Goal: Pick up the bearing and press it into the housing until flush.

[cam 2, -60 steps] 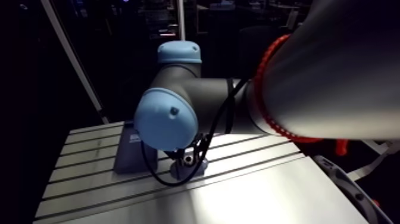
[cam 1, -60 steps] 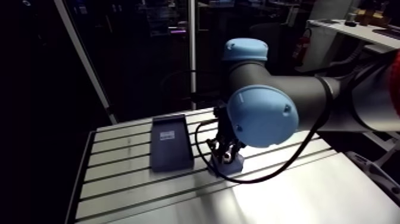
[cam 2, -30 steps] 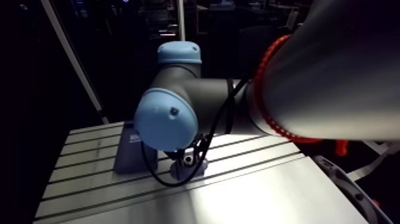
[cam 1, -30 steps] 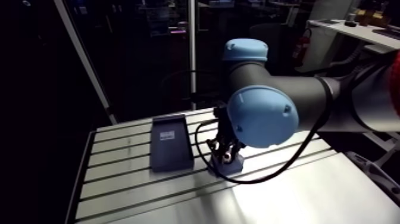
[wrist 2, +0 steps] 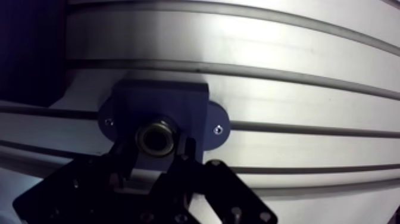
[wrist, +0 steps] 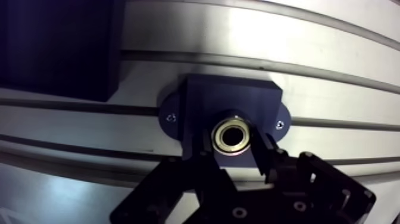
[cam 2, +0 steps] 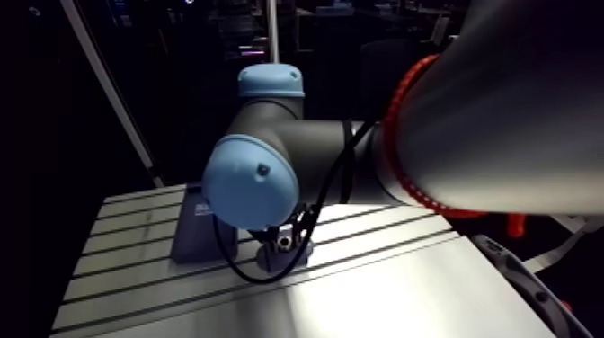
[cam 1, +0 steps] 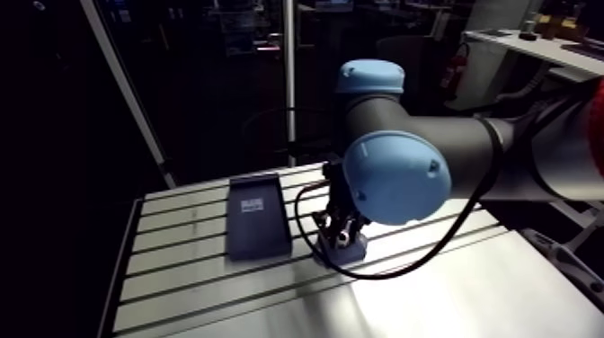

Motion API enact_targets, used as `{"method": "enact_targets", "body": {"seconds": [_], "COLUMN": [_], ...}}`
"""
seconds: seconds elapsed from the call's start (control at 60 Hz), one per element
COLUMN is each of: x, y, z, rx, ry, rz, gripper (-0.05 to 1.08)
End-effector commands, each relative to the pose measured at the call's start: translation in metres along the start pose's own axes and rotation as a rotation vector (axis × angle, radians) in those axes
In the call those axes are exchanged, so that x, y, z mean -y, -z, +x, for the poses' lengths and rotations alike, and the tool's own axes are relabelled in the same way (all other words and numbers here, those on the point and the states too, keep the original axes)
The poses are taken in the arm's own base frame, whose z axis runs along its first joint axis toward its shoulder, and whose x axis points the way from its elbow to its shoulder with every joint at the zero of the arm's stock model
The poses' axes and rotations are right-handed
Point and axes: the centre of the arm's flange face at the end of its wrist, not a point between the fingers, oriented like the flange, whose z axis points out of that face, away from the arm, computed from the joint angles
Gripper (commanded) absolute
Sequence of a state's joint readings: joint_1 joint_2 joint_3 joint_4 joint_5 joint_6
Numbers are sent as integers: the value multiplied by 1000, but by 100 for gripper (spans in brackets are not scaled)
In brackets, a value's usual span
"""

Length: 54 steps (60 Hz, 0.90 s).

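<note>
Wrist view. Left: a dark, flat-sided tray, cut off at the edge of the view, rests on the ribbed aluminium worktop. Centre: the housing is a matte blue block with a rounded flange and a small screw on each side. It lies across a slot, near the tray but apart from it. The bearing, a bright metal ring, sits at the housing's bore, clamped between the black fingers of the gripper. How deep it sits is hard to make out. Right: open slotted worktop.
</note>
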<state>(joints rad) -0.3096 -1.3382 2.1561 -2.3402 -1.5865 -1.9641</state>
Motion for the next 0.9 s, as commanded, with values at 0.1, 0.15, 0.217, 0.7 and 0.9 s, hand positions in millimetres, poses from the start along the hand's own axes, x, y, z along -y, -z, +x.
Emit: {"method": "enact_targets", "body": {"seconds": [0.1, 0.15, 0.217, 0.7, 0.9], "x": [0, 0, 0, -1, 0], "y": [0, 0, -1, -1, -1], "z": [0, 0, -1, -1, -1], "rx": [-1, 0, 1, -3, -7], "ry": [1, 3, 6, 6, 7], "rz": [1, 0, 0, -1, -3], "gripper": [79, 79, 79, 79, 78]}}
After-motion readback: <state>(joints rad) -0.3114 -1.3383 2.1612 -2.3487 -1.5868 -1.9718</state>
